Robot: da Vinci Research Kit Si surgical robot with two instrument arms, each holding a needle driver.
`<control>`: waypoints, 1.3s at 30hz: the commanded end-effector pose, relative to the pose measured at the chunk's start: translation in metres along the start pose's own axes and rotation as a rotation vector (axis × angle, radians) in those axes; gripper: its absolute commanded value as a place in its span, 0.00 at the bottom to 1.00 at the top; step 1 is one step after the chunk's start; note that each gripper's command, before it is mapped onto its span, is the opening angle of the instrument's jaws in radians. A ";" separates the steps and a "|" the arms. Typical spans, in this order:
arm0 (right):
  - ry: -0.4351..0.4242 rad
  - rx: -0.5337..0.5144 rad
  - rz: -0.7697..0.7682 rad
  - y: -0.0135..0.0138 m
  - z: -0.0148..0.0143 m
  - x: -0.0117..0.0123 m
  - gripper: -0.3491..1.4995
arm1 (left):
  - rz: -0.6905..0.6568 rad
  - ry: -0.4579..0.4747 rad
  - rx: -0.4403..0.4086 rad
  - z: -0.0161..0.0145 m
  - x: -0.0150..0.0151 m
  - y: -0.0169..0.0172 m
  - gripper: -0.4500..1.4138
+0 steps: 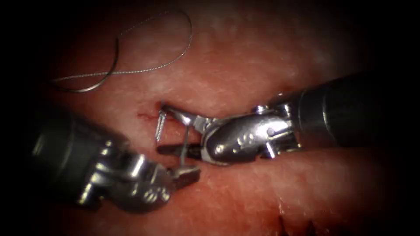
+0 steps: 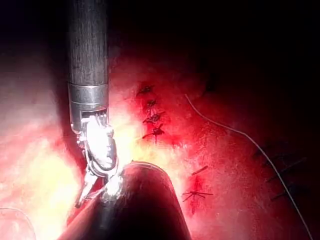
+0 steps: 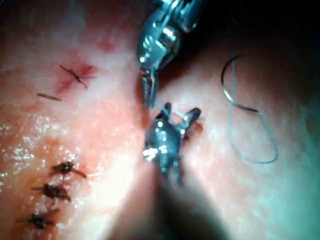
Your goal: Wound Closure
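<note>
Beside the cut [image 1: 148, 116], the right gripper [image 1: 168, 129] gapes around thread [image 1: 186, 139]; the left gripper seems closed on thread, and the needle [image 1: 94, 76] lies on the tissue.

We see no walls, floor or furniture, just darkness ringing the endoscope view. A strong light falls from close by, glaring pale and wet at the centre and fading quickly toward black edges.

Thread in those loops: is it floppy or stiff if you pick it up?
Probably floppy: the thread lies in loose loops on the tissue. Likely very light, being so thin. Perhaps slightly springy, since the loops look rounded.
</note>
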 end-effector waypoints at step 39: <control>-0.018 0.009 0.060 -0.0007 0.0004 -0.0006 0.88 | 0.003 0.012 -0.010 -0.0013 0.0009 0.0026 0.00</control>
